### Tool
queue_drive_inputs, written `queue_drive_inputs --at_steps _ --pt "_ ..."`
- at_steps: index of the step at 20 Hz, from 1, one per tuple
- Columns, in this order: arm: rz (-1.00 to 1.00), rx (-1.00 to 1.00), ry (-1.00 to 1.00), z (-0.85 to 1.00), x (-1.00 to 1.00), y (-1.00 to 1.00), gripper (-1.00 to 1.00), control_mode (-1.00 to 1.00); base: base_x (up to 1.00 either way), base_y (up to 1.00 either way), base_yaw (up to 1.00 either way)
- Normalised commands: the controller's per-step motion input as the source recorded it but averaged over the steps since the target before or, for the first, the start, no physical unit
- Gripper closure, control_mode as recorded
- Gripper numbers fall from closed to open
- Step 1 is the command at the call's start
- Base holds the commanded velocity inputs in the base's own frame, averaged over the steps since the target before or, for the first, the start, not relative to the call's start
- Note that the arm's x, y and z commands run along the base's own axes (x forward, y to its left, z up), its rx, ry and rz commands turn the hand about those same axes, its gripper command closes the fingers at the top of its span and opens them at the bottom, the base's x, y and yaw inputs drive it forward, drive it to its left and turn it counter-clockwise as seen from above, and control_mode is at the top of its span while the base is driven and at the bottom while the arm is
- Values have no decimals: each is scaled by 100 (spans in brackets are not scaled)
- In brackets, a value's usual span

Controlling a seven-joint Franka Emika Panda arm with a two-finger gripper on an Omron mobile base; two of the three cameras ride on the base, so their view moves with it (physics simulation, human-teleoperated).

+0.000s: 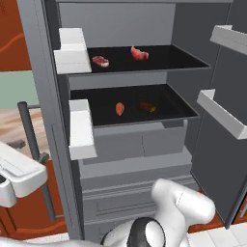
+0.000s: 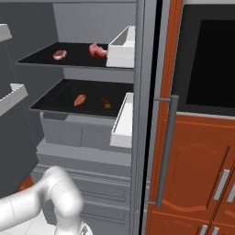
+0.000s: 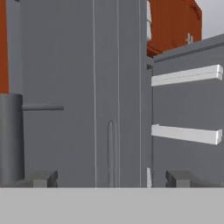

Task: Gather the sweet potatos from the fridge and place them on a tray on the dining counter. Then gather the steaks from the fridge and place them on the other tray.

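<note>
Tool (image 3: 111,178) open wide, fingertips far apart, empty.

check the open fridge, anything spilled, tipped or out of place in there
Nothing stands out. Two steaks lie apart on the upper shelf, two sweet potatoes apart on the lower shelf. No spills, and the door bins sit level.

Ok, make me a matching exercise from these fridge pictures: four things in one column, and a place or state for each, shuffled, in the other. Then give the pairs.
Things:
1. pinkish-red marbled steaks
2. orange-red oblong sweet potatos
3. tall grey fridge
4. two-finger gripper

Places or states:
A. doors swung open
B. lower black shelf
C. jaws apart, holding nothing
D. upper black shelf

Pairs: 1-D, 2-B, 3-A, 4-C
</note>
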Motion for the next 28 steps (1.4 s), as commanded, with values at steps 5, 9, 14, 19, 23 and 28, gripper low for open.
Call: queue_drive_inputs --at_steps 5,9,14,19,23,28 --pt "12 0 0 45 -67 -100 -100 -100 0 0 0" --pt "11 1 0 26 -48 -100 -100 -100 0 0 0" --pt "16 7 0 31 0 -100 -100 -100 0 0 0" --pt "21 10 0 26 21 -100 -100 -100 0 0 0" --pt "25 12 4 16 56 -100 -100 -100 0 0 0" --pt "27 11 5 14 69 -100 -100 -100 0 0 0"
